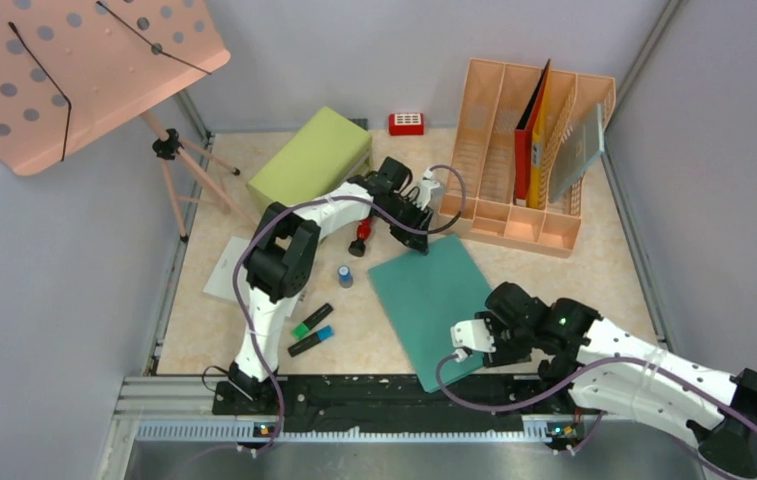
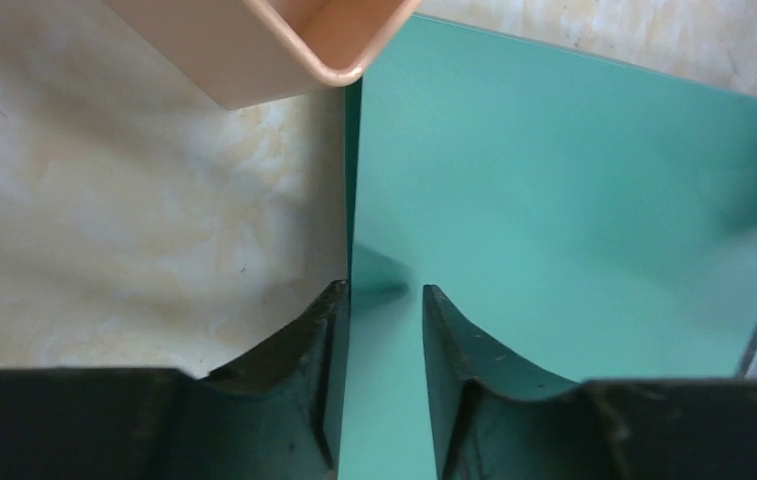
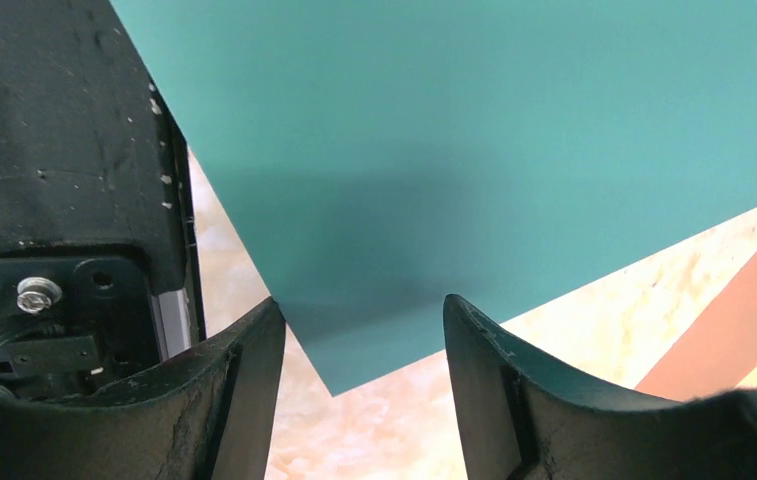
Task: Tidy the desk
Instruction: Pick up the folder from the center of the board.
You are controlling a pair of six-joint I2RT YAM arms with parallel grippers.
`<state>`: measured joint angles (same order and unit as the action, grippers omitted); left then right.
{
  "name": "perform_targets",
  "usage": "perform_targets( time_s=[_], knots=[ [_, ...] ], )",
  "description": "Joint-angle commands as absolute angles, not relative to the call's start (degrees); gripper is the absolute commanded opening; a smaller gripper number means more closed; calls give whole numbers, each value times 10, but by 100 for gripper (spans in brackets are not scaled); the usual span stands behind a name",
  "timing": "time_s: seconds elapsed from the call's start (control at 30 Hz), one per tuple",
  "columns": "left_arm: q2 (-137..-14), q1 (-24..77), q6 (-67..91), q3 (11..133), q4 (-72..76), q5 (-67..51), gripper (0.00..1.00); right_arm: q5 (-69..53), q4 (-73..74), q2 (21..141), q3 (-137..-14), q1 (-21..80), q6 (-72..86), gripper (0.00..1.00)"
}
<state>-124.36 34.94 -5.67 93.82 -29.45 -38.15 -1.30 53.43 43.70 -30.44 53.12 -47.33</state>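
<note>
Left end effector [image 2: 382, 300] straddles the far edge of the green folder [image 2: 554, 180], just beside the peach organizer [image 2: 284, 50], jaws apart, not clamped. Right end effector [image 3: 364, 305] is released around the folder's near corner. I see the surface [image 1: 574, 290] directly beneath both.

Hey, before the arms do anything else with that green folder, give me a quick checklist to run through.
1. Left hand straddles an edge of the green folder: ok.
2. Right hand brackets its near corner: ok.
3. Hands clamped on it: not ok, jaws apart.
4. Folder lying on the desk: ok.
5. File rack has a free slot: ok.
6. Left hand clear of the rack's corner: cannot tell.
</note>
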Motion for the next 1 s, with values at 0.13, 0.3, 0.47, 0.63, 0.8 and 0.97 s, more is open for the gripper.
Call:
perform_targets(
  time_s=[0.13,0.3,0.47,0.63,0.8,0.97],
  knots=[
    [-1229,368,-54,997,-414,-558,28,15,405,400,-332,459,-502,55],
    [-1242,367,-54,1017,-447,-595,19,16,391,403,-318,449,-501,54],
    [-1250,367,-48,1021,-464,-607,25,13,375,420,-310,446,-497,53],
    [-1262,367,-70,1023,-497,-586,40,13,367,427,-306,444,-494,53],
    [-1283,367,-78,1021,-514,-592,42,13,360,430,-302,441,-488,52],
    [-1301,368,-81,1022,-528,-602,40,14,355,443,-300,440,-481,52]
  ],
)
